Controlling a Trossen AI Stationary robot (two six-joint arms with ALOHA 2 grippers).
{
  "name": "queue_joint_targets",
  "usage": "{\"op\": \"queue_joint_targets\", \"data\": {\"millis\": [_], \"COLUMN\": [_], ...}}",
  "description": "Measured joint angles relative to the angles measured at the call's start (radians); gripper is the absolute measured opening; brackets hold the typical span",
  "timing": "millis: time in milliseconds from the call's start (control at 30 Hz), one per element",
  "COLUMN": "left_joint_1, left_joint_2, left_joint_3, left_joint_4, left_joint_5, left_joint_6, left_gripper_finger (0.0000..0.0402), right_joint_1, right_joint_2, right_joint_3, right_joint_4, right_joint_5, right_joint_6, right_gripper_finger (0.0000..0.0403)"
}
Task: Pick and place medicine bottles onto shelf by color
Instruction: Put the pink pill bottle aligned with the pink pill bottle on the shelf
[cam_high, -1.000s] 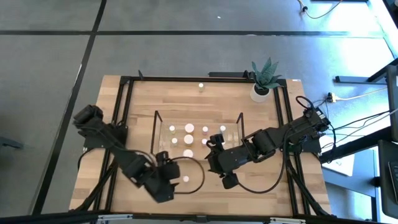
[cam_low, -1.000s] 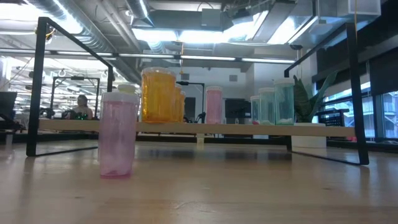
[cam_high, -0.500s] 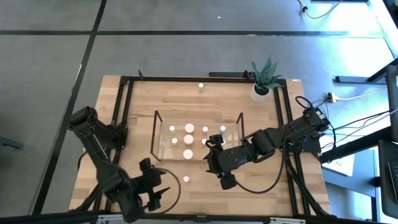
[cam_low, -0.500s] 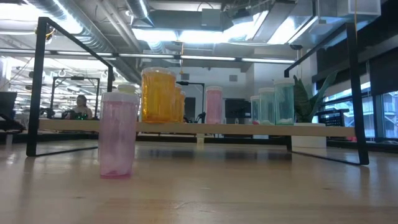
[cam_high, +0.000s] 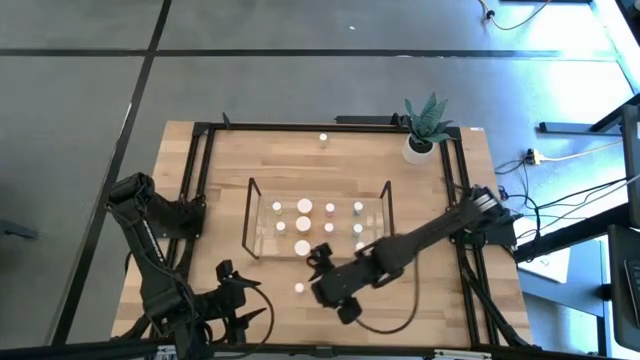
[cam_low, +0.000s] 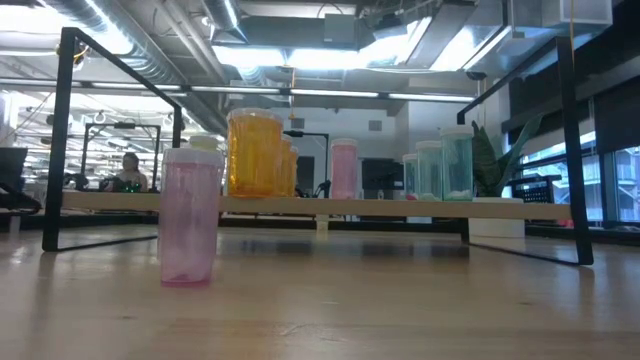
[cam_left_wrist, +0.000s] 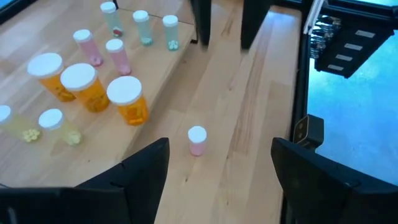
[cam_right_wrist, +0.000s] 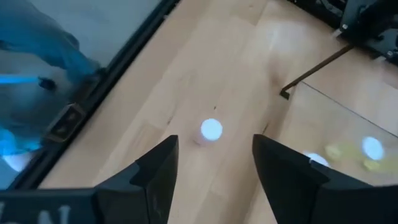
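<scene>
A small pink medicine bottle (cam_high: 298, 288) with a white cap stands alone on the wood in front of the clear shelf (cam_high: 247, 215); the low view shows it upright (cam_low: 190, 215). Orange, pink, green and pale bottles (cam_left_wrist: 87, 87) stand on the shelf. My right gripper (cam_high: 318, 272) hangs open just right of the pink bottle, which shows beyond its fingers (cam_right_wrist: 210, 130). My left gripper (cam_high: 245, 295) is open at the near left, facing the same bottle (cam_left_wrist: 197, 140) from a distance. Neither gripper shows in the low view.
One more small bottle (cam_high: 323, 139) stands near the far edge. A white plant pot (cam_high: 418, 148) sits at the far right corner. The black table frame (cam_high: 200, 180) runs along the table's sides. Bare wood lies around the pink bottle.
My left gripper has drawn back from the pink bottle toward the table's near left corner, swinging round as it went. My right gripper has left the shelf's near edge and come down and left toward the pink bottle. The bottle has stayed in place.
</scene>
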Motion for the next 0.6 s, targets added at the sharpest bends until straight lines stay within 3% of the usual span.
{"op": "queue_joint_targets", "data": {"millis": [333,600], "left_joint_1": [0.0,0.0], "left_joint_2": [0.0,0.0], "left_joint_3": [0.0,0.0], "left_joint_4": [0.0,0.0], "left_joint_5": [0.001,0.003], "left_joint_6": [0.001,0.003], "left_gripper_finger": [0.0275,0.0275], "right_joint_1": [-0.029,-0.062], "right_joint_2": [0.183,0.23], "right_joint_3": [0.0,0.001], "right_joint_4": [0.155,0.215], "right_joint_5": [-0.03,-0.021], "right_joint_6": [-0.045,-0.047], "right_gripper_finger": [0.0209,0.0209]}}
